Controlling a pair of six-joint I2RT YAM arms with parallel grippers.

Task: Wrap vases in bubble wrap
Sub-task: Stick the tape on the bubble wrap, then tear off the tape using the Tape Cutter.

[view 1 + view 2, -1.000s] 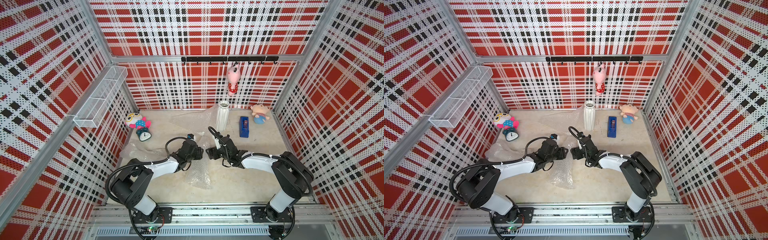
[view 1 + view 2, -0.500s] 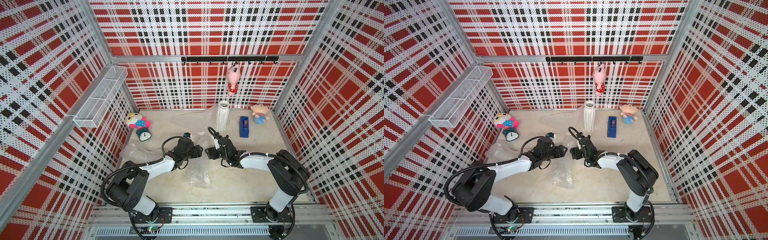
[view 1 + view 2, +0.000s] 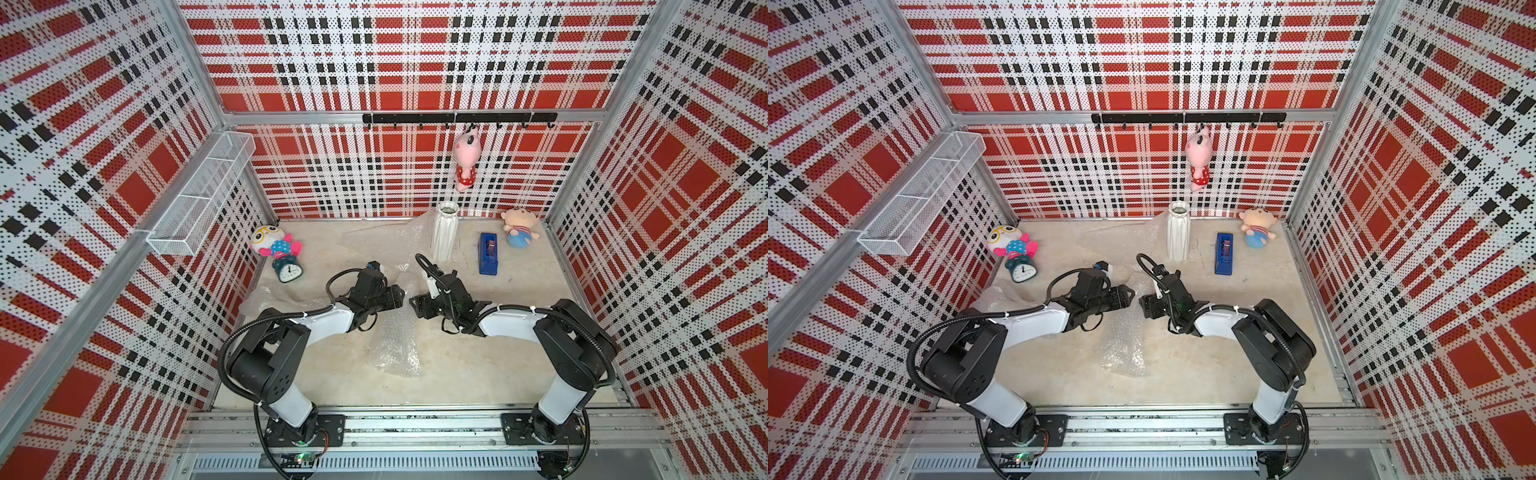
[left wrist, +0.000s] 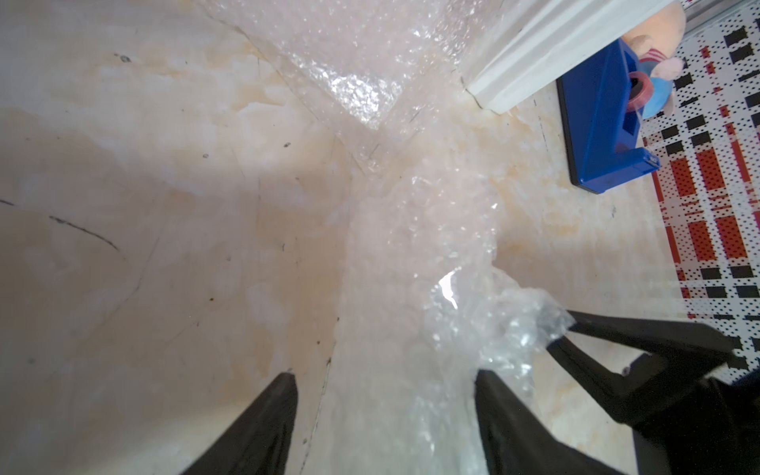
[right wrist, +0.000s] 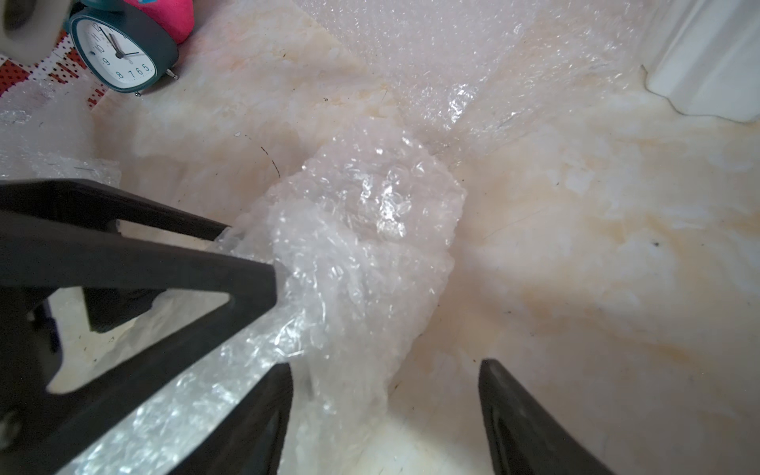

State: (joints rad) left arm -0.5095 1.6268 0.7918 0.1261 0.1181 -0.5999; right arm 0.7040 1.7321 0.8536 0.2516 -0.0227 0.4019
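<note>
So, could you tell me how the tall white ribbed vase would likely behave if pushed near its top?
The tall white ribbed vase stands upright and is far taller than its base is wide, so a high push would probably tip it. It looks like glazed ceramic, so it is likely rigid, fragile and rather slippery. Its ribs might help a grip.

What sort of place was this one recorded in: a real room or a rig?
Probably a purpose-built robot test cell, not a real room: plaid perforated wall panels in an aluminium frame box in a tabletop, two robot arms are mounted on a front rail, and plush toys sit around as props.
</note>
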